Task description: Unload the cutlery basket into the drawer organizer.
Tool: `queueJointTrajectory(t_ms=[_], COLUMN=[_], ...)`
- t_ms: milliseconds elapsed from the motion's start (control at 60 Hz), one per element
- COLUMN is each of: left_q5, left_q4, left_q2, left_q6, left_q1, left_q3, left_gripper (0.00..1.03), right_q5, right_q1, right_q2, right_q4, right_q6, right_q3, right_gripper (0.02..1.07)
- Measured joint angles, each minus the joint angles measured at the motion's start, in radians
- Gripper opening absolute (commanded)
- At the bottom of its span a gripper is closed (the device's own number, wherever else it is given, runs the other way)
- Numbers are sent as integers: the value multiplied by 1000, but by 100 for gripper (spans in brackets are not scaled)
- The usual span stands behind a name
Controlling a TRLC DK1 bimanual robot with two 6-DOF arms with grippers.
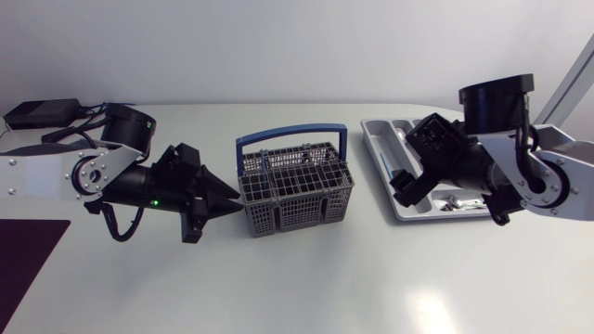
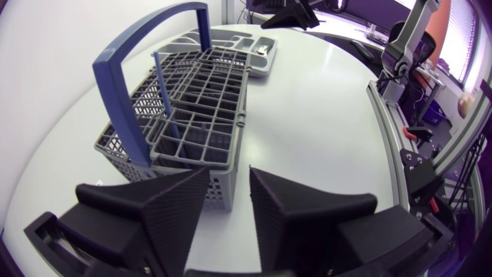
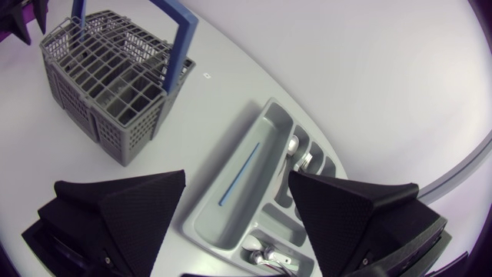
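Observation:
The grey cutlery basket [image 1: 297,190] with a blue handle [image 2: 131,92] stands mid-table. A thin blue utensil [image 2: 163,92] stands upright inside it. My left gripper [image 1: 237,206] hovers just left of the basket, level with its side. Its fingers [image 2: 181,204] are a small gap apart with nothing between them, and the basket [image 2: 192,100] lies just ahead of them. The grey drawer organizer [image 1: 376,139] lies at the right. My right gripper [image 1: 411,165] hangs over it, wide open [image 3: 238,200] and empty. Below it a blue stick [image 3: 240,173] lies in the long compartment and metal cutlery [image 3: 296,150] in others.
A black box with cables [image 1: 42,113] sits at the back left behind my left arm. A dark mat [image 1: 28,269] covers the front left corner. Bare tabletop lies in front of the basket [image 3: 108,85] and between it and the organizer [image 2: 231,42].

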Motion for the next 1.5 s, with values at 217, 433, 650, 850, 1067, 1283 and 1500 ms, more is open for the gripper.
queueJointTrajectory(t_ms=[217, 433, 650, 850, 1067, 1283, 1500], left_q5=[3, 6, 7, 6, 6, 7, 29], left_q4=[81, 137, 159, 158, 159, 159, 159], left_q2=[8, 38, 75, 53, -83, -106, -106], left_q6=[-82, -127, -142, -161, -187, -185, -165], left_q1=[-1, -3, -16, -11, 42, 104, 154], left_q3=[0, 2, 2, 1, -17, -77, -98], left_gripper=[21, 21, 21, 27, 94, 97, 97], right_q5=[32, 53, 56, 41, -101, -175, -188], right_q1=[124, 226, 311, 354, 373, 375, 388], right_q2=[0, 26, 54, 58, 118, 234, 356], right_q4=[-7, 16, 27, 99, 235, 478, 614], right_q6=[67, 128, 191, 276, 391, 433, 436], right_q3=[0, 0, 7, 47, 78, 56, 31], right_gripper=[99, 99, 99, 99, 99, 99, 97])
